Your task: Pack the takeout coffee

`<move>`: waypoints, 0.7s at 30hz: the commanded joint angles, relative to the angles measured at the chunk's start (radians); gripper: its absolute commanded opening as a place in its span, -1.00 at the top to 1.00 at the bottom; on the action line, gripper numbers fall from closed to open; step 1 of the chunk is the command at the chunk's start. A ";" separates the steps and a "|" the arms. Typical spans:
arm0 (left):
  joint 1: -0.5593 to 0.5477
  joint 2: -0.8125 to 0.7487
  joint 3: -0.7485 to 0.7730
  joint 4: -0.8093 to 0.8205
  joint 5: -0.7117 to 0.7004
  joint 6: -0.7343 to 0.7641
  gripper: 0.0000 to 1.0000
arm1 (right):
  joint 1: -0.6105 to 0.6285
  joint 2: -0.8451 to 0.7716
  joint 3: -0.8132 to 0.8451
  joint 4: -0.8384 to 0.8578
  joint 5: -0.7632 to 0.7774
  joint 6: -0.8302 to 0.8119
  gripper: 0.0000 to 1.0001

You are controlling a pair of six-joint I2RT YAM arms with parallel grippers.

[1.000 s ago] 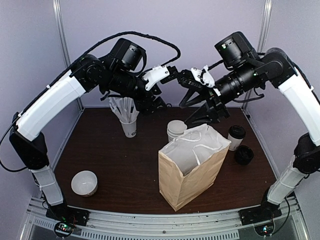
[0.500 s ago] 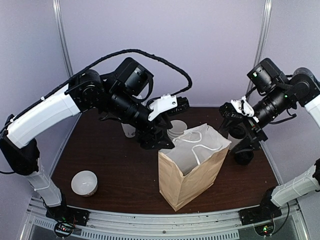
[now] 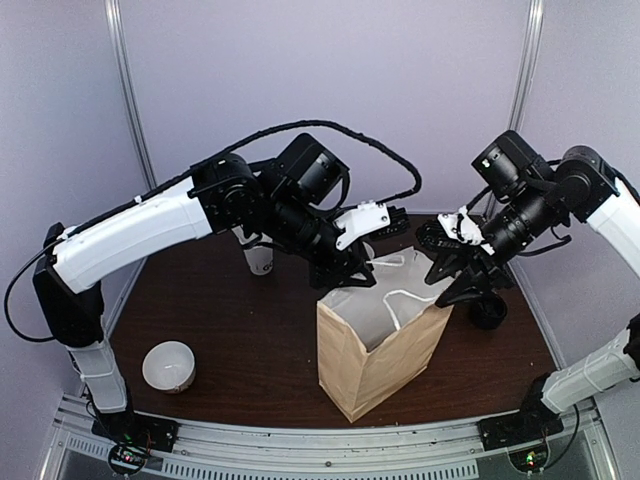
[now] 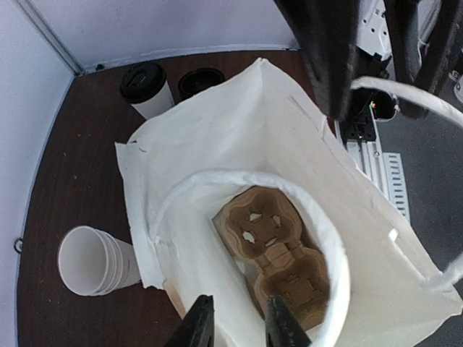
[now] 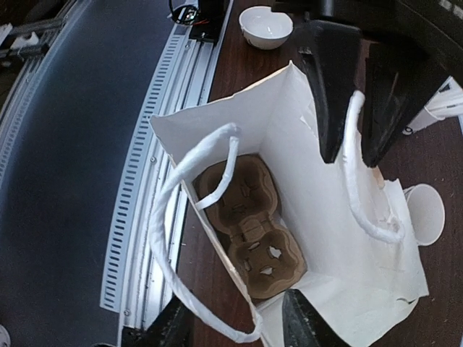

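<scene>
Left wrist view shows left gripper point(image 4: 236, 319) fingers narrow astride the bag's point(image 4: 217, 130) left rim, right gripper point(image 5: 239, 318) wider astride its right rim, grip unclear, seemingly spreading the mouth for the coffee point(image 4: 148, 90) standing outside, top left.

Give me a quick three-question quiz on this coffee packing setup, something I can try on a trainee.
1. True or false: the takeout coffee already stands inside the paper bag.
2. What lies at the bottom of the bag? A napkins; B a cardboard cup carrier; C a spoon.
3. In the left wrist view, what sits on the table right beside the takeout coffee?
Key: 1 false, it stands on the table outside the bag. 2 B. 3 the stack of black lids.
</scene>
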 commanded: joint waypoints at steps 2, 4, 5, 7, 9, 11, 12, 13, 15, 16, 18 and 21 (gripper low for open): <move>-0.004 -0.023 0.054 0.055 -0.065 0.001 1.00 | 0.035 0.077 0.097 0.068 -0.008 0.036 0.92; -0.003 -0.047 0.057 0.055 -0.105 0.016 1.00 | 0.044 0.106 0.158 0.065 -0.017 0.044 1.00; -0.002 -0.060 0.059 0.054 -0.128 0.027 1.00 | 0.048 0.119 0.199 0.066 -0.025 0.052 1.00; 0.010 -0.078 0.074 0.047 -0.165 0.044 1.00 | 0.051 0.143 0.285 0.076 -0.039 0.073 1.00; 0.029 -0.086 0.108 0.033 -0.189 0.055 1.00 | 0.052 0.159 0.372 0.112 -0.066 0.095 1.00; 0.046 -0.089 0.139 0.030 -0.229 0.069 1.00 | 0.052 0.186 0.459 0.119 -0.089 0.115 1.00; 0.053 -0.090 0.153 0.031 -0.240 0.079 1.00 | 0.053 0.206 0.504 0.116 -0.098 0.127 1.00; 0.057 -0.090 0.177 0.030 -0.245 0.088 1.00 | 0.053 0.232 0.547 0.111 -0.107 0.134 1.00; 0.067 -0.084 0.221 0.028 -0.244 0.094 1.00 | 0.056 0.263 0.612 0.113 -0.120 0.153 1.00; 0.071 -0.078 0.244 0.024 -0.238 0.098 1.00 | 0.057 0.274 0.637 0.118 -0.123 0.162 1.00; 0.075 -0.064 0.292 0.012 -0.235 0.112 1.00 | 0.062 0.295 0.674 0.121 -0.126 0.169 1.00; 0.081 -0.038 0.349 -0.014 -0.233 0.132 1.00 | 0.069 0.310 0.698 0.127 -0.120 0.170 1.00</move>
